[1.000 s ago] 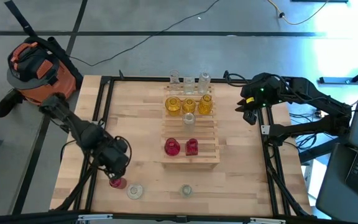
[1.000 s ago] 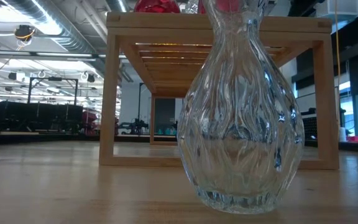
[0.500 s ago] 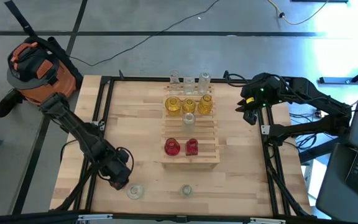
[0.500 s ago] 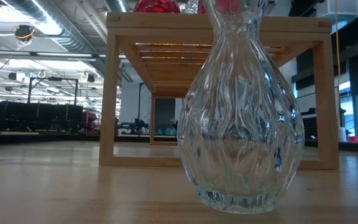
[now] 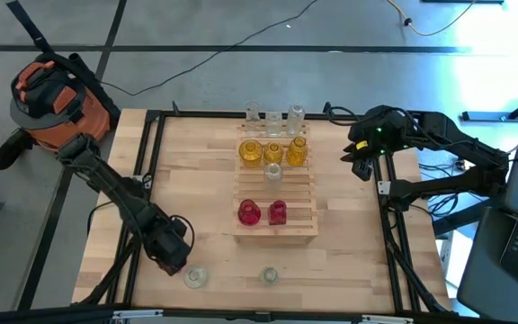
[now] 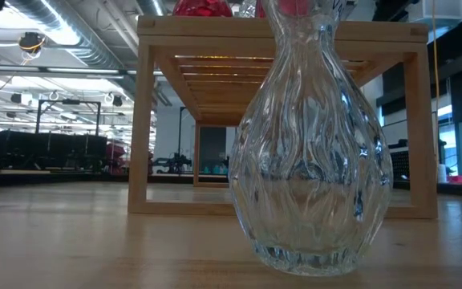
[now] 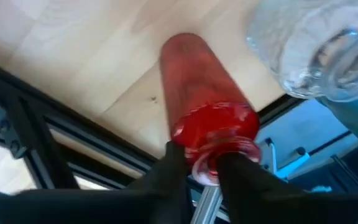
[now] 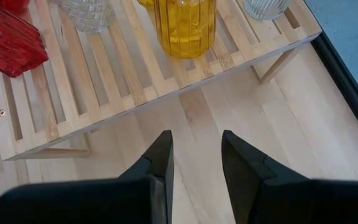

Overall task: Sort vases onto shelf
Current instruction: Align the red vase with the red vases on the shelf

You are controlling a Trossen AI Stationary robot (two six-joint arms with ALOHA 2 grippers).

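From above, the left pincer (image 5: 171, 255) sits low over the bench (image 5: 196, 180) near its front left corner, and its own body hides whatever lies under it. Only the left wrist view shows that: a red vase (image 7: 207, 127) on the wood beside the black frame rail, its neck between the two dark fingers (image 7: 173, 168), which are still closing around it. The same view catches part of a clear vase (image 7: 316, 50) just beside the red one; from above this clear vase (image 5: 195, 277) stands near the front edge, with another clear one (image 5: 270, 275) farther along that edge.

The shelf (image 5: 277, 225) stands in the middle of the bench. The high view shows three yellow vases (image 5: 273, 151) and a clear one on its far half, two red vases (image 5: 262, 212) on its near half, and three clear vases (image 5: 273, 115) along its far edge. The low view is filled by one clear ribbed vase (image 6: 310, 152), with the shelf's legs and slats behind.

The right pincer (image 5: 360, 162) hangs over the right edge, fingers (image 8: 160, 162) spread and holding nothing, looking down on the shelf's corner.
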